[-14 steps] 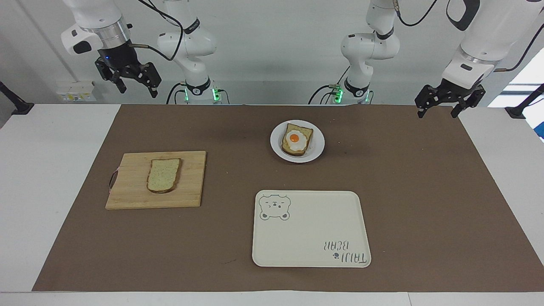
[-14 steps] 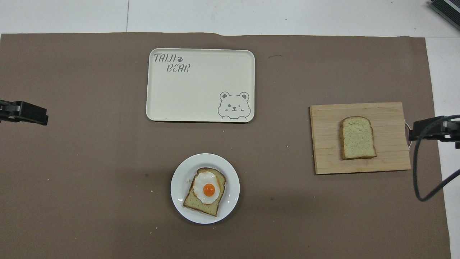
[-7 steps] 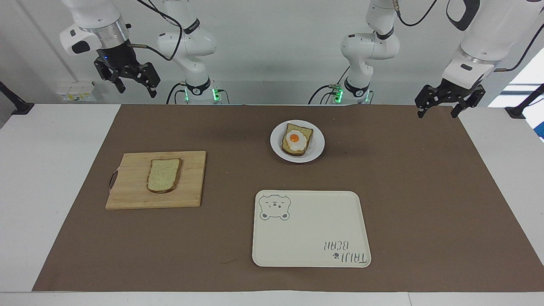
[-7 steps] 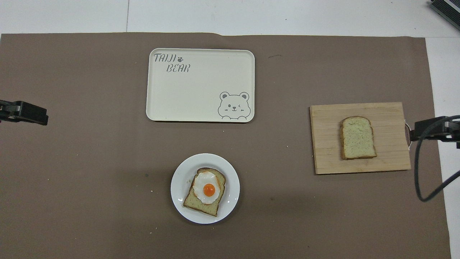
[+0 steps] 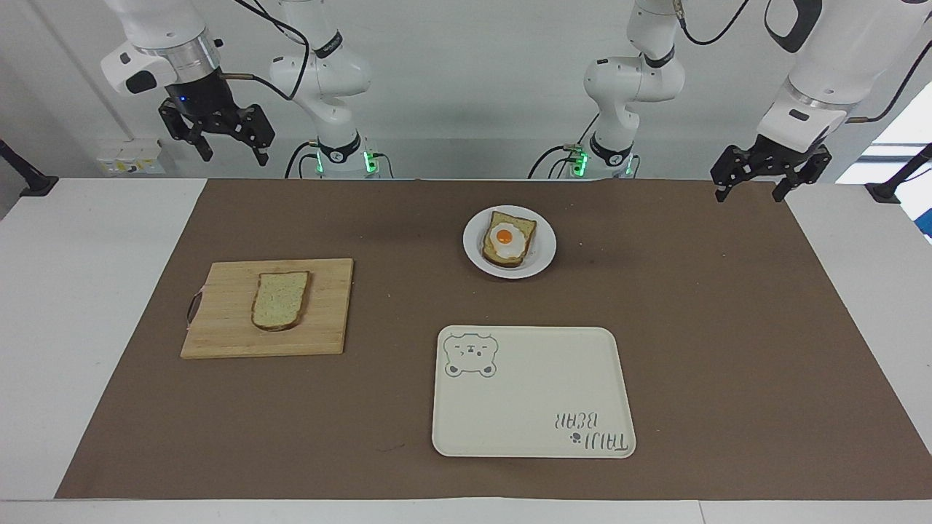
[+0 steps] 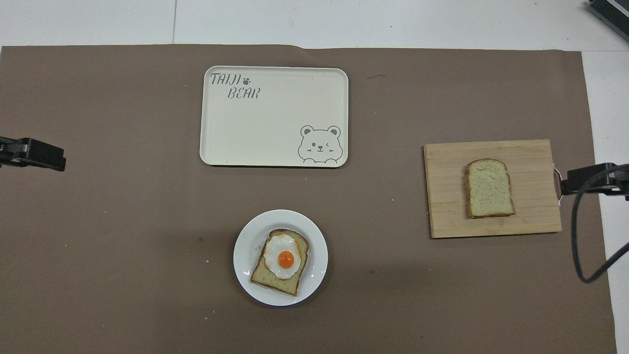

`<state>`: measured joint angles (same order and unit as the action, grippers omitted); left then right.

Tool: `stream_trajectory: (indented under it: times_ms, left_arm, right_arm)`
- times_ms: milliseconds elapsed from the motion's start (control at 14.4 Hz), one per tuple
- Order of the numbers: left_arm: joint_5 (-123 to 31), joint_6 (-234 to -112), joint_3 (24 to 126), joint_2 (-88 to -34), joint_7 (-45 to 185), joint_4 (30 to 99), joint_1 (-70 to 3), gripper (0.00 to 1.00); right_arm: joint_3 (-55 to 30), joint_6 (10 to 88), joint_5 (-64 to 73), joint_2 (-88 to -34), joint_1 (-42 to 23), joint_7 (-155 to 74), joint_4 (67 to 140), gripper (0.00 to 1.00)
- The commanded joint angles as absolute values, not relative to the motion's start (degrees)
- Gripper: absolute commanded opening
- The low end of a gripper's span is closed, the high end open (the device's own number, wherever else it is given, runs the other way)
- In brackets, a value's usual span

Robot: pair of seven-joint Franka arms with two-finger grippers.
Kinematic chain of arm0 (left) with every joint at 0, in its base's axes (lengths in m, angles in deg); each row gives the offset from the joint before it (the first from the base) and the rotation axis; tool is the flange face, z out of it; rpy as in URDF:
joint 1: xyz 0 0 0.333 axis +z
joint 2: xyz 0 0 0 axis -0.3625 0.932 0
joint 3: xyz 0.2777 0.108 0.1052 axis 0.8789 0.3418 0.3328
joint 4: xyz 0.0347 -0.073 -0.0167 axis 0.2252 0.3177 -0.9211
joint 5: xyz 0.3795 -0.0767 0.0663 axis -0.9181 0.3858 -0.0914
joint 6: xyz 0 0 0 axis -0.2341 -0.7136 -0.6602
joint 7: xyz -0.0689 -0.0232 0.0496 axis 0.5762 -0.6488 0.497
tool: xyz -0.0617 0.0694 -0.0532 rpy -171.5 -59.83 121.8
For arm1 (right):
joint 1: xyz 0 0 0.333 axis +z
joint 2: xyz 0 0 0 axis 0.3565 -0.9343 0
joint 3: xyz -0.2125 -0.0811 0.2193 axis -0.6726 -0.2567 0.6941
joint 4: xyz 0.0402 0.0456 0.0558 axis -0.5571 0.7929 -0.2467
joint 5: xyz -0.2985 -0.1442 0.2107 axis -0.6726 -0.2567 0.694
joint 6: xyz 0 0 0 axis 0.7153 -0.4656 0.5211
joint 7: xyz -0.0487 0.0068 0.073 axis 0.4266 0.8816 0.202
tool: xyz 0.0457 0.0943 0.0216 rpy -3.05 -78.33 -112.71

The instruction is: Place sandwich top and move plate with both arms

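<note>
Grippers' spread fingers show facing only: left gripper (image 5: 753,185), right gripper (image 5: 228,144).

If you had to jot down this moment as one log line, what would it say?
right gripper: raised, open, empty | left gripper: raised, open, empty | sandwich top: on cutting board | plate: holds egg toast

sandwich top (image 5: 280,300) on board (image 5: 328,327) | egg toast (image 5: 508,240) on plate (image 5: 542,256)

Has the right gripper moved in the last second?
No. In the facing view the right gripper has stayed in place, still high above the cutting board end.
</note>
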<state>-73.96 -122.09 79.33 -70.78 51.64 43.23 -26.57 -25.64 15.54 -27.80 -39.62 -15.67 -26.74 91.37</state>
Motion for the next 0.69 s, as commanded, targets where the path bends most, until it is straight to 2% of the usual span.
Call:
stream_trajectory:
  times_ms: [0,625]
  left_arm:
    - [-74.5,-121.01,79.29,-70.56,52.16,42.49,-26.53,1.0]
    - [-74.5,-121.01,79.29,-70.56,52.16,42.49,-26.53,1.0]
  right_arm:
    - [-25.31,16.28,-29.57,-38.4,-15.97,-28.47,92.99,1.0]
    - [-25.22,16.72,-29.06,-38.05,-16.23,-29.08,93.7,1.0]
